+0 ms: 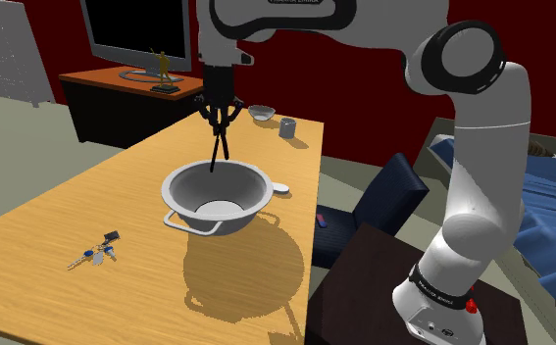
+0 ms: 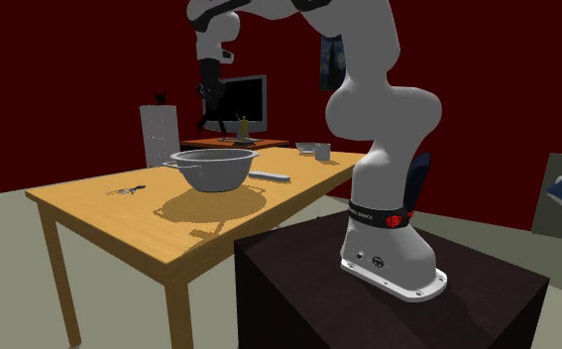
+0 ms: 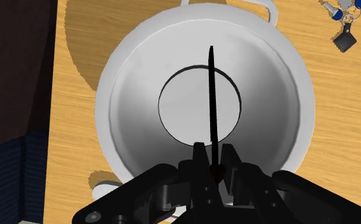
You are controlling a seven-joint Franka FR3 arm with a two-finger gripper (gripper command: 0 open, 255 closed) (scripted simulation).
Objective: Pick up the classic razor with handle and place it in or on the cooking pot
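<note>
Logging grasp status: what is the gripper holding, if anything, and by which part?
The gripper clasps the thin black razor by its upper end; the rest hangs over the pot.

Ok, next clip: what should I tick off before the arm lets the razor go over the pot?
1. Grip: ok. The hand is shut on the razor, which hangs straight down from it.
2. Razor over the pot, not over the table: ok. In the wrist view it lines up with the pot's flat bottom.
3. Pot upright on the table: ok.
4. Keys out of the way: ok. They lie apart from the pot.
5. Height of the razor's tip above the pot's bottom: cannot tell.
</note>
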